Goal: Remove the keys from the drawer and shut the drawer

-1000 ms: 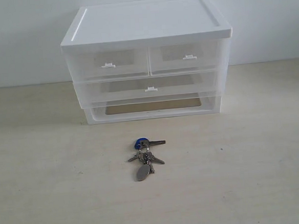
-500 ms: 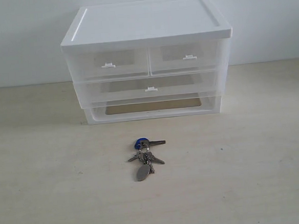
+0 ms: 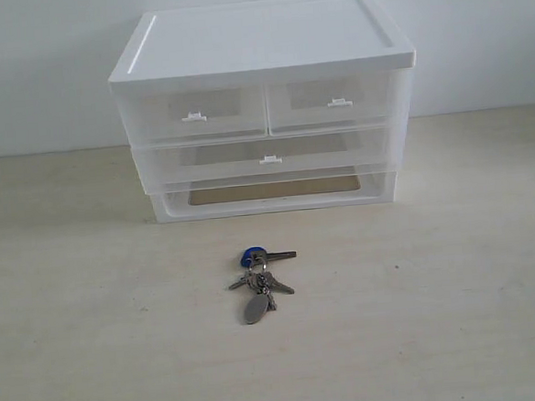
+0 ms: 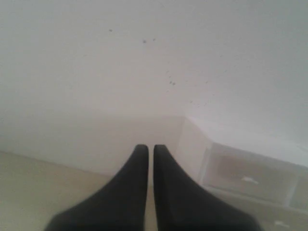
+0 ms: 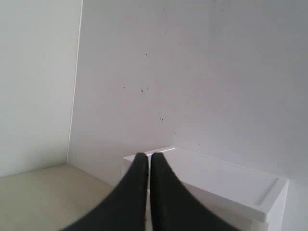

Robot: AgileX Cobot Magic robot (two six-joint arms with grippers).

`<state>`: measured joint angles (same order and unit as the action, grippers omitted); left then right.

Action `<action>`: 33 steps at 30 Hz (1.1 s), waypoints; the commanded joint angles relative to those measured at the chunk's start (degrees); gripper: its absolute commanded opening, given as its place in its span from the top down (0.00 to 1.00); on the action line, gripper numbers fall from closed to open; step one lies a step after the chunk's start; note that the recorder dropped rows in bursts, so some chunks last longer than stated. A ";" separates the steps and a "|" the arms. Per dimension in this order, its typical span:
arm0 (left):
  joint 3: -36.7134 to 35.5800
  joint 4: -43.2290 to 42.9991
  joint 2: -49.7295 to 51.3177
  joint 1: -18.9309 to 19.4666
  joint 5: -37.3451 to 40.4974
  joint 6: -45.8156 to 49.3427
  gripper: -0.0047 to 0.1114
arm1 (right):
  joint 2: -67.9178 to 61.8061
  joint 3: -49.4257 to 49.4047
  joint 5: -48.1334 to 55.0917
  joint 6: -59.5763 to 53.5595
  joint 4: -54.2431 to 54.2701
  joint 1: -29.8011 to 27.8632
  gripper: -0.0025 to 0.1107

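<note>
Hands, left (image 4: 150, 147) and right (image 5: 149, 155), pinched together

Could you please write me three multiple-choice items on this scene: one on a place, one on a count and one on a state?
1. Where do the keys lie?
A) in a drawer
B) on the table, in front of the unit
C) on top of the unit

2. How many tab handles show on the unit?
A) two
B) three
C) five

3. How is the upper right drawer?
A) pulled out
B) taken away
C) shut

Answers:
1 B: the bunch lies on bare table in front of the unit.
2 B: there are two tabs on the upper pair and one below.
3 C: its front sits level with the left drawer beside it.
</note>
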<state>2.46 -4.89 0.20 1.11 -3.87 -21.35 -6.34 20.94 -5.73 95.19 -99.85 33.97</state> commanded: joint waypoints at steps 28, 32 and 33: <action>-2.46 6.96 -0.20 1.65 20.94 26.89 0.92 | 0.11 -0.20 -0.46 0.04 -0.09 -0.12 0.98; -2.46 6.98 -0.20 1.65 20.84 26.89 0.92 | 0.11 -0.20 -0.46 0.04 -0.09 -0.12 0.98; -2.46 6.98 -0.20 1.65 20.84 26.89 0.92 | 0.11 -0.20 -0.46 0.04 -0.09 -0.12 0.98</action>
<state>0.15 1.68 0.20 2.58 16.78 6.12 -6.34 20.94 -6.18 95.19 -99.85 33.97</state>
